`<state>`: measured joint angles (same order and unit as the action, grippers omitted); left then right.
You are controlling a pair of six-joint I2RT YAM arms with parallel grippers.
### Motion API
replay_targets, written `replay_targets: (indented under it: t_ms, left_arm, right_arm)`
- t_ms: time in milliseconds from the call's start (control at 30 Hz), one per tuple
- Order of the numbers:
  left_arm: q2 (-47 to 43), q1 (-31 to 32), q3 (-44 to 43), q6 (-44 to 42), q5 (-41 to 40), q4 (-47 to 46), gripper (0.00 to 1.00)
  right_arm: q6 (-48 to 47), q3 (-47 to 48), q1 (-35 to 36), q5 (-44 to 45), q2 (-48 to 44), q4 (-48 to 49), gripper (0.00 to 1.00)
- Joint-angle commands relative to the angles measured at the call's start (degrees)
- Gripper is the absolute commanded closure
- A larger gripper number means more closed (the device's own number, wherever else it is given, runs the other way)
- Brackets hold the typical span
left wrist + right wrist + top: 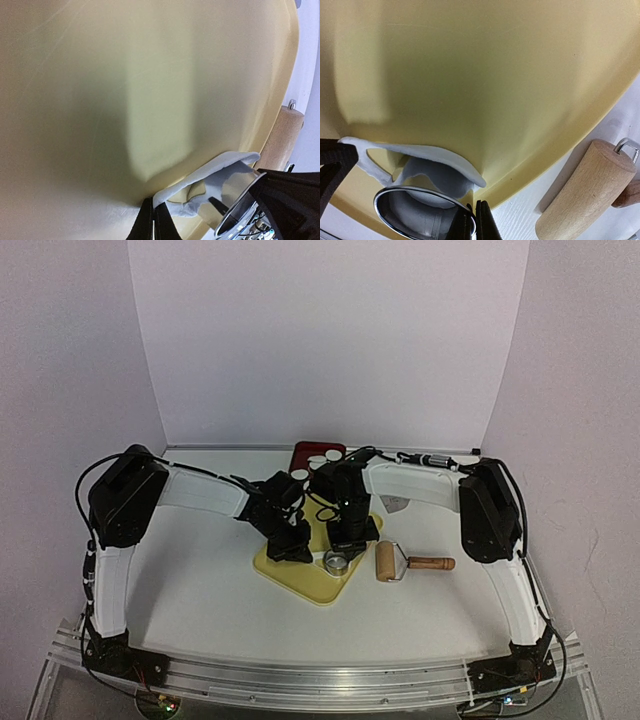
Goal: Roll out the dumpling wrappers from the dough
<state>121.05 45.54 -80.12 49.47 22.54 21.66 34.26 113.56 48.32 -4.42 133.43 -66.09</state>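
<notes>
Nearest, low over the yellow board (300, 585), both grippers close together. At the left gripper (153, 210), jaws fully closed, tips right at the edge of the dough (215, 167). Probably pinching that edge, though not certain from here. At the right gripper (474, 212), jaws closed as well, tips hard against the rim of the cutter (420, 190). Impossible to say whether nipping the rim, the dough or nothing at all.

Between the two, the dough: a thin, ragged white sheet, seemingly with a gap cut out of it, raised off the board on one side and lying around the cutter. Judged soft, light, limp and easily torn. Likely a little tacky too, so prone to cling to metal and fingers. No stiffness to speak of, so expect sagging and stretching wherever unsupported. Best taken by a broad outer edge, away from the narrow strip beside the gap, and peeled low and slow rather than yanked.

Just right of the board, on the table (200, 590), the pin (386, 562), lying free with handle pointing right.

Farthest back, a red tray (305, 448) with a few wrappers (318, 462): flat round white discs, well apart from the scrap. Equally fragile by the look of them.
</notes>
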Motion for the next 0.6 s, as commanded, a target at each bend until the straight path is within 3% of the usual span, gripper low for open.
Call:
replay_targets:
  t_ms: [0, 567]
  left_arm:
    - [-5.72, -1.15, 2.34, 0.55, -5.27, -0.15, 1.00]
    - [-15.56, -1.96, 12.86, 3.83, -8.95, 0.12, 1.00]
  right_arm:
    - [0.49, 0.52, -1.34, 1.63, 1.53, -2.48, 1.00]
    - [-0.46, 1.71, -1.90, 1.15, 3.24, -1.28, 1.00]
